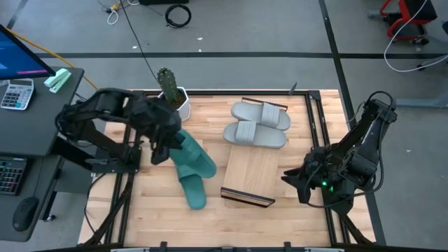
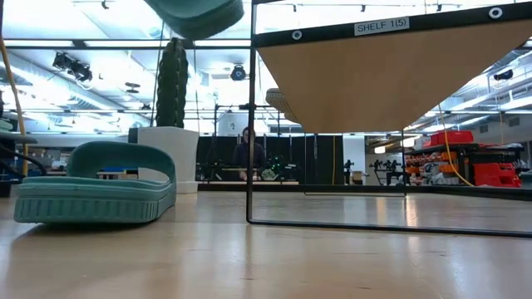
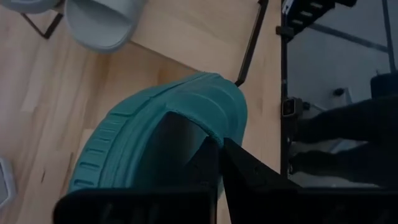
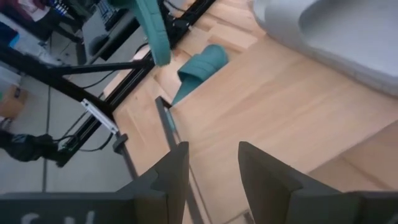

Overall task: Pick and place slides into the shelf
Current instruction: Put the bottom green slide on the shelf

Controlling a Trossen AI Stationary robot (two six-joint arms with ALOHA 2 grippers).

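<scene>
Nearest the front edge, one teal slide [image 1: 194,190] lies flat on the slatted table [image 1: 147,210], just left of the shelf [image 1: 250,175]. Right above it the left gripper [image 1: 162,148] is clamped tight on the second teal slide [image 1: 192,158], holding it in the air, clear of the table. Over on the right, the right gripper [image 4: 211,163] hangs beside the shelf's near right corner, jaws apart, nothing between them. Farther back, the two grey slides [image 1: 256,124] sit side by side on the shelf's far end. Left of them, a potted cactus [image 1: 170,89] stands at the table's back edge.
</scene>
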